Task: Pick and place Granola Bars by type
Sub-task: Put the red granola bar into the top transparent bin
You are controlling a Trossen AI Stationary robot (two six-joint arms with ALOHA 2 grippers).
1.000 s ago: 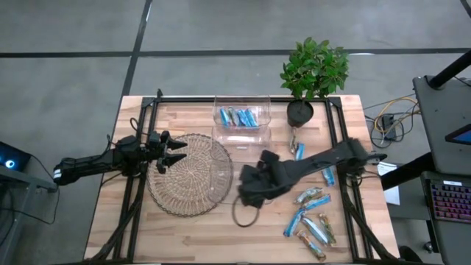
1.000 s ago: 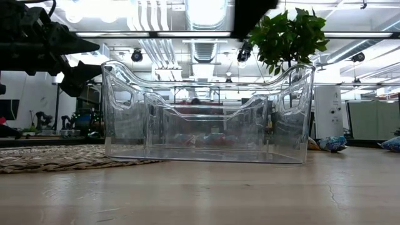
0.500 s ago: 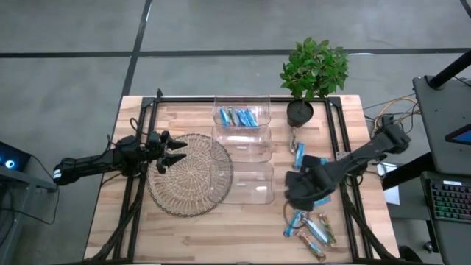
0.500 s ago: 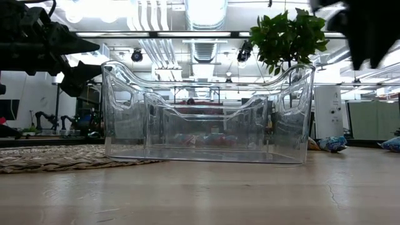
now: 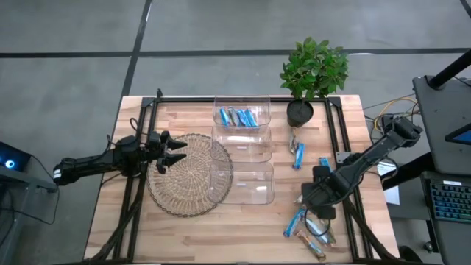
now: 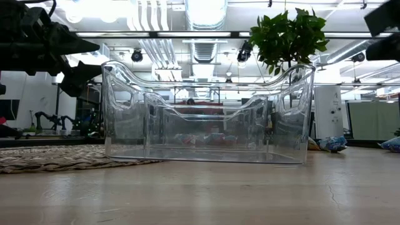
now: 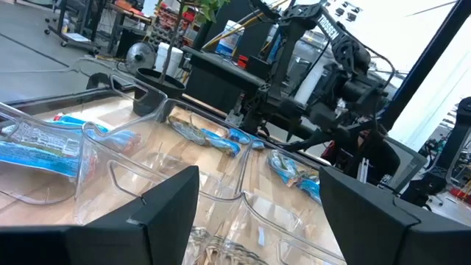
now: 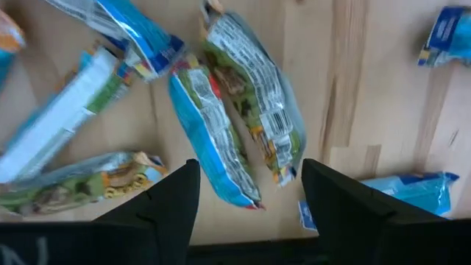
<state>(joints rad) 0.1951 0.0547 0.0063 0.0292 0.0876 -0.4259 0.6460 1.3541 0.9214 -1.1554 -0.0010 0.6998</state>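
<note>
A grey floor (image 5: 221, 29) crossed by dark seams fills the top of the high view. At its right edge stands a dark desk (image 5: 441, 110). The low view shows ceiling lights (image 6: 206, 9), pipes (image 6: 150, 44) and a pale cabinet (image 6: 326, 109).

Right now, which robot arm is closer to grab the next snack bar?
Probably the right. The right gripper hangs open over the loose granola bars on the table's right side. The left gripper waits over the woven mat, far from them.
</note>
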